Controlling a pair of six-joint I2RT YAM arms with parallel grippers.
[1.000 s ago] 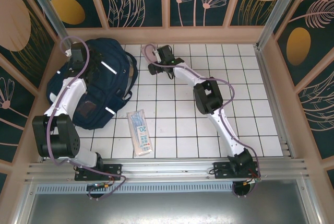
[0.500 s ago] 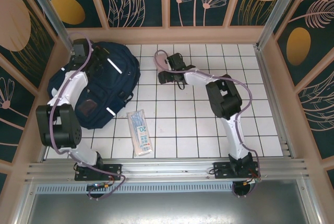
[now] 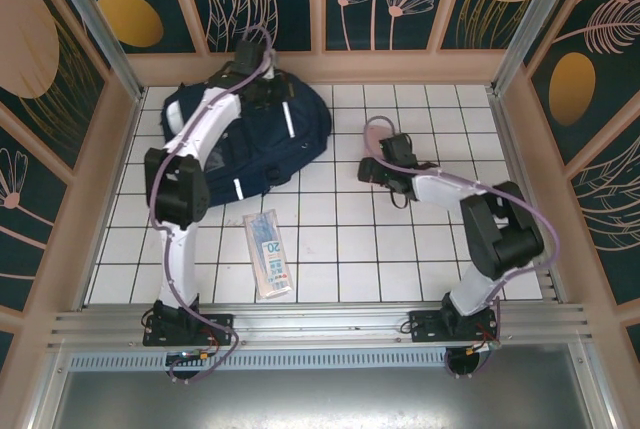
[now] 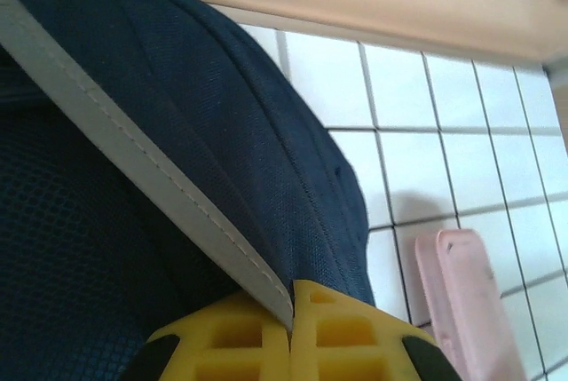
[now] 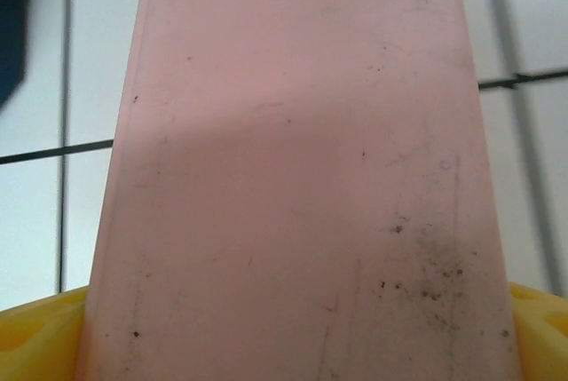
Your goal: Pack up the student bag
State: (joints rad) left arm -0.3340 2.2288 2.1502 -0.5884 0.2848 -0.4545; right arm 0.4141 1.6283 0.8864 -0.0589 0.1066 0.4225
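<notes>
The left gripper (image 4: 291, 338) is clenched on a fold of the student bag (image 4: 133, 221) beside its white stripe (image 4: 133, 163), at the bag's far edge by the back wall. The right gripper (image 3: 378, 167) grasps 1 flat pink slab (image 5: 293, 159) across its width, the slab's long axis pointing straight out from the fingers. The bag lies near, to this gripper's left and slightly farther back, and of the 2 arms the right carries the slab rightward while the left drags the bag the same way.
</notes>
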